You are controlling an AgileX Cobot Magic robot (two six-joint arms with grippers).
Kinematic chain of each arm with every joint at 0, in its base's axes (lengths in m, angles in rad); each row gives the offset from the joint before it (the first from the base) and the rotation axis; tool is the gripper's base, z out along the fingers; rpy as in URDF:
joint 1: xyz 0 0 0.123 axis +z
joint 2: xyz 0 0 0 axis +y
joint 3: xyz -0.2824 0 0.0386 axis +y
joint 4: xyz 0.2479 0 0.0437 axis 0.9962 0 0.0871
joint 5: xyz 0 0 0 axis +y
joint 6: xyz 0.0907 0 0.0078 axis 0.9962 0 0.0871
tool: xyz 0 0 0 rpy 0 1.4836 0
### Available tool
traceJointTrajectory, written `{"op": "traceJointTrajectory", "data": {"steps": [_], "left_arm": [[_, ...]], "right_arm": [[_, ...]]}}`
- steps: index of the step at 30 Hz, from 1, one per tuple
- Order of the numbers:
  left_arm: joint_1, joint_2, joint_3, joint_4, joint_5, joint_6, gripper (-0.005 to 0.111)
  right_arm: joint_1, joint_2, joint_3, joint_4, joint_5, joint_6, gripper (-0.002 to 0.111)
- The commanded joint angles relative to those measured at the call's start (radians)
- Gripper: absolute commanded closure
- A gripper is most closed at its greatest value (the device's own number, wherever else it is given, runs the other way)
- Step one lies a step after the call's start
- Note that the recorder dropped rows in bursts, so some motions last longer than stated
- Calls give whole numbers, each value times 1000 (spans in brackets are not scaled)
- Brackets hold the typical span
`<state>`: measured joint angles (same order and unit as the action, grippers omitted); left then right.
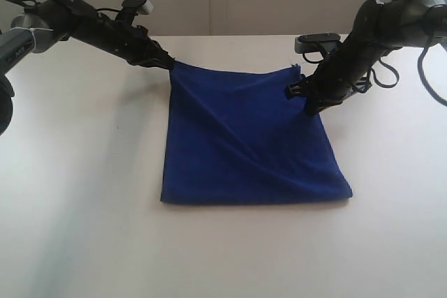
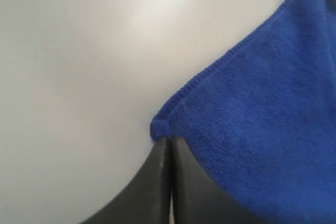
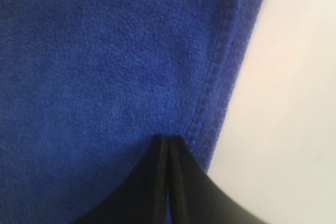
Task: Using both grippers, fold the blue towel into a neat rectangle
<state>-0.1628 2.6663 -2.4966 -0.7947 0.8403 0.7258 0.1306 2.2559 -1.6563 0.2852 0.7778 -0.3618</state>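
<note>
The left gripper (image 1: 166,62) is pinching one far corner of the blue towel (image 1: 244,144) with its jaws closed. The cloth is spreading away from its tip across the white table (image 1: 84,207). The right gripper (image 1: 309,107) is resting on the cloth near the opposite hem, jaws also closed, and cloth is draping between both tips. The fold seems to be nearly finished. Next, both claws probably need to open and lift away from the towel.

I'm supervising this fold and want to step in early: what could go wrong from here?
1. The left gripper pinches only the corner tip of the blue towel, so it could slip out.
2. The right gripper only presses on the cloth by the side edge, short of the far right corner, not the corner itself; with the diagonal creases, the fold may come out skewed.
</note>
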Motion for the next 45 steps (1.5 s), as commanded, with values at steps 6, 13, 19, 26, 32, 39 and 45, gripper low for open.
{"op": "traceJointTrajectory", "data": {"steps": [6, 13, 19, 26, 32, 39, 45], "left_arm": [[3, -5, -6, 59, 42, -37, 107], [1, -5, -6, 59, 40, -47, 107], [1, -5, -6, 59, 9, -47, 80], [1, -7, -6, 59, 8, -57, 55], [1, -59, -6, 59, 21, -79, 59], [1, -114, -6, 125, 182, -87, 67], [1, -116, -6, 128, 326, -201, 74]], "right_arm": [[-3, 16, 4, -32, 23, 3, 108], [-3, 16, 4, -28, 18, 3, 108], [-3, 16, 4, -26, 18, 5, 108], [-3, 7, 4, -8, -6, 7, 108], [-3, -78, 2, -6, -45, 7, 108], [-1, -89, -76, 40, -93, 7, 108], [-1, 38, -223, 114, -99, 7, 108]]}}
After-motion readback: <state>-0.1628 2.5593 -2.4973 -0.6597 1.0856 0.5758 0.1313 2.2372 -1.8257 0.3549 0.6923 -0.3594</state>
